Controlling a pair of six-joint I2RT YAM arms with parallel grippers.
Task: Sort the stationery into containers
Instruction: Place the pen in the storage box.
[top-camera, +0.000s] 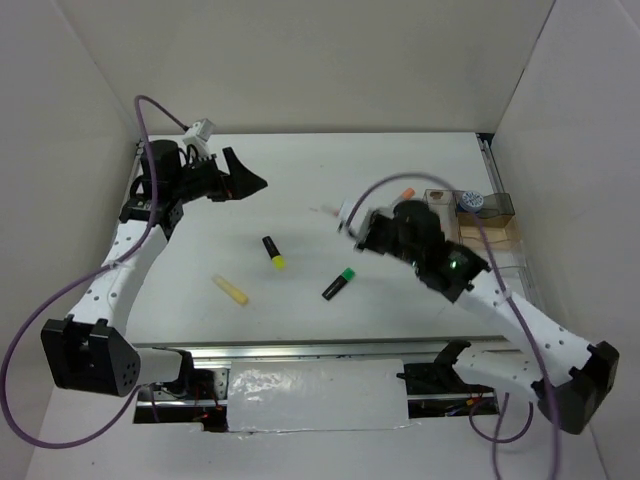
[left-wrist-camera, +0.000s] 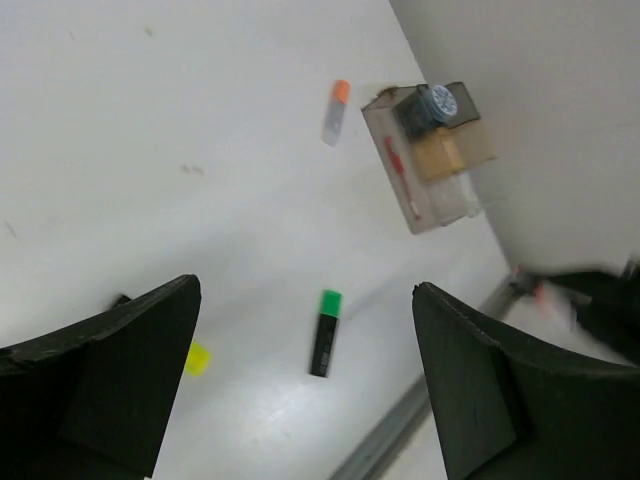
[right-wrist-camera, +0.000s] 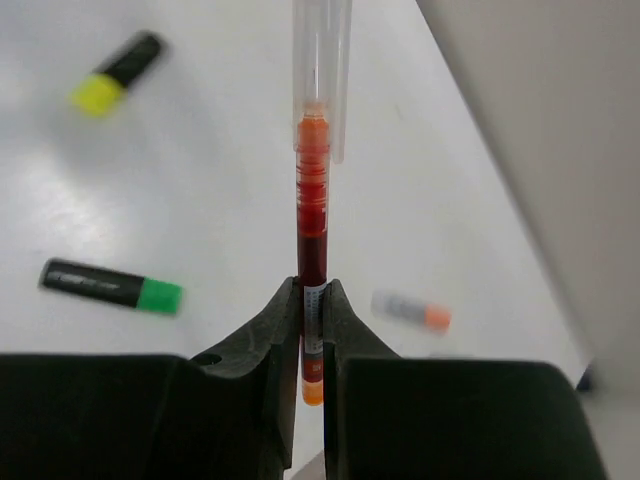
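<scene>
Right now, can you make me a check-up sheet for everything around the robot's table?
Surface: white table, faint marks.
Job's things: black highlighter with yellow cap, black highlighter with green cap, pale yellow stick and white orange-capped marker lie loose; blue-topped round tub sits in the smoky clear plastic organiser.
Clutter: nothing seen.
Grippers: left gripper open, empty, raised; right gripper shut on clear-barrelled red pen.
Cables: purple cables loop at both sides.
Surroundings: white walls on three sides.
</scene>
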